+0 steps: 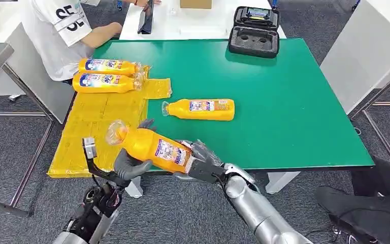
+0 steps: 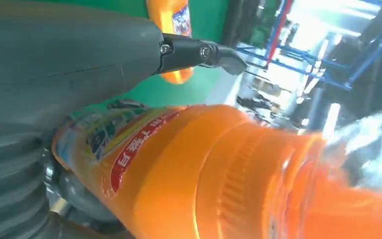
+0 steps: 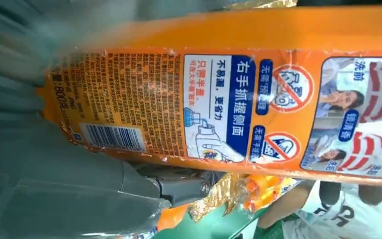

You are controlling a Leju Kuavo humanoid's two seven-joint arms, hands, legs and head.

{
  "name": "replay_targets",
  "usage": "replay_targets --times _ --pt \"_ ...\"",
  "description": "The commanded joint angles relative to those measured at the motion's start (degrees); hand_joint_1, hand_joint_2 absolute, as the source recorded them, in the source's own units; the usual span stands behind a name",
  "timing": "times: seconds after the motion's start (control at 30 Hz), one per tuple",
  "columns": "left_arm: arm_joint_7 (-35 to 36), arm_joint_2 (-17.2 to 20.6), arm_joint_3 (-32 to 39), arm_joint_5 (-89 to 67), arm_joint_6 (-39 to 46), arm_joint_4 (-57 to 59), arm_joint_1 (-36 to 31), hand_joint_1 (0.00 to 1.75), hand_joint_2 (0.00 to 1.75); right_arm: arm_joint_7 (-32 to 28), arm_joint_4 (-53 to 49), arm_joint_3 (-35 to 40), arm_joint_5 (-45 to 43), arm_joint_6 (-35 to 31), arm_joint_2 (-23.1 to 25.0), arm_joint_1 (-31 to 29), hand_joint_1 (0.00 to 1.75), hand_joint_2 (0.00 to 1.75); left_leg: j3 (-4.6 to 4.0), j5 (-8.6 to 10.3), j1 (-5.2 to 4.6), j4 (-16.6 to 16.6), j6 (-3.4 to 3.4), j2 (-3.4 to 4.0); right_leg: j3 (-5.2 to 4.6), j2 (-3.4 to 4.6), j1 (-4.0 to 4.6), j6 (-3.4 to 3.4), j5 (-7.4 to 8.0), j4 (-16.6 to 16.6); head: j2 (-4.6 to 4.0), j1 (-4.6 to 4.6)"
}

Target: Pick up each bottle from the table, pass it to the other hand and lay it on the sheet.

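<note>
An orange bottle (image 1: 155, 147) (image 2: 204, 174) (image 3: 229, 99) hangs tilted over the table's front edge, cap toward the yellow sheet (image 1: 94, 122). My right hand (image 1: 200, 157) (image 3: 54, 189) grips its base end. My left hand (image 1: 129, 165) (image 2: 54, 59) cups the bottle's shoulder, thumb under it; in the left wrist view a finger (image 2: 199, 52) stands clear of the bottle with green table showing in between. Another orange bottle (image 1: 200, 109) (image 2: 171, 20) lies on the green table (image 1: 284, 101). Two more bottles (image 1: 106, 66) (image 1: 104, 83) lie side by side at the sheet's far end.
A person in a white shirt (image 1: 61, 30) sits at the far left corner, close to the sheet. An open black case (image 1: 254, 30) rests on the table's far edge. A person's legs in dark trousers show at the right.
</note>
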Motion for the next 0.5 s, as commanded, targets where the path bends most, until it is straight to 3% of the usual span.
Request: replay_targets --times 0.03,0.13,0.17,0.2,0.23,0.27,0.3,0.33,0.4,0.5 --pt "-1.9 1.5 -5.0 -4.4 -0.1 4.9 -2.8 0.00 1.75 -0.3 4.1 0.4 0.8 0.3 -0.6 -2.4 1.64 1.75 0.04 0.00 0.04 0.0 -0.09 0.04 0.05 0.02 0.05 -0.09 0.02 0.0 0.00 0.02" --pt "-2.0 1.4 -4.8 -3.2 -2.3 4.7 -2.9 0.02 1.75 -0.4 4.2 0.5 1.1 0.2 -0.5 -2.5 1.64 1.75 0.01 0.01 0.06 0.0 -0.11 -0.01 0.04 -0.03 0.07 -0.10 0.01 0.0 0.00 0.02" --pt "-2.0 1.6 -5.2 -3.0 -3.3 4.4 -2.9 0.17 1.75 -0.4 4.2 0.4 1.1 0.2 -0.5 -2.4 1.64 1.75 0.00 0.01 0.04 0.0 -0.07 -0.01 0.01 -0.01 0.04 -0.07 0.02 0.0 0.00 0.00" --pt "-2.0 1.7 -5.6 -3.4 -3.4 4.2 -2.9 0.54 1.75 -0.3 4.1 0.4 1.2 0.1 -0.5 -2.4 1.62 1.75 0.01 0.01 0.08 0.0 -0.12 0.02 0.02 0.01 0.09 -0.11 0.03 0.0 0.00 0.00" --pt "-2.0 1.7 -5.6 -3.4 -3.4 4.2 -2.9 0.66 1.75 -0.3 4.1 0.4 1.2 0.1 -0.5 -2.4 1.62 1.75 0.02 0.01 0.06 0.0 -0.10 0.05 0.02 0.03 0.07 -0.09 0.03 0.0 0.00 0.00" --pt "-2.0 1.7 -5.9 -3.5 -4.0 3.9 -2.8 1.19 1.75 -0.3 4.0 0.4 1.2 0.2 -0.6 -2.3 1.61 1.75 0.00 0.01 0.04 0.0 -0.07 0.04 0.00 0.02 0.05 -0.07 0.02 0.0 0.00 0.00" --pt "-1.6 1.3 -5.5 -2.2 -4.8 4.1 -2.7 1.41 1.75 -0.2 3.9 0.3 1.3 0.1 -0.6 -2.1 1.62 1.75 -0.02 0.02 0.02 0.0 -0.05 0.01 -0.02 -0.01 0.02 -0.05 0.02 0.0 0.00 0.00" --pt "-1.6 1.3 -5.5 -2.2 -4.8 4.1 -2.7 1.41 1.75 -0.2 3.9 0.3 1.3 0.1 -0.6 -2.1 1.62 1.75 0.00 0.02 0.07 0.0 -0.10 0.00 0.02 -0.02 0.07 -0.09 0.03 0.0 0.00 0.00" --pt "-1.6 0.7 -4.7 0.7 -6.9 3.1 -2.3 1.59 1.75 -0.1 3.7 0.2 1.4 0.2 -0.6 -2.0 1.59 1.75 0.00 0.02 0.01 0.0 -0.05 0.00 0.00 -0.02 0.02 -0.04 0.01 0.0 0.00 0.00" --pt "-1.2 0.5 -4.6 2.4 -7.5 1.4 -1.6 1.45 1.75 0.2 4.3 0.4 1.9 -0.3 -0.5 -2.2 1.61 1.75 0.00 0.01 0.02 0.0 -0.05 0.00 0.00 -0.02 0.02 -0.05 0.01 0.0 0.00 -0.02"
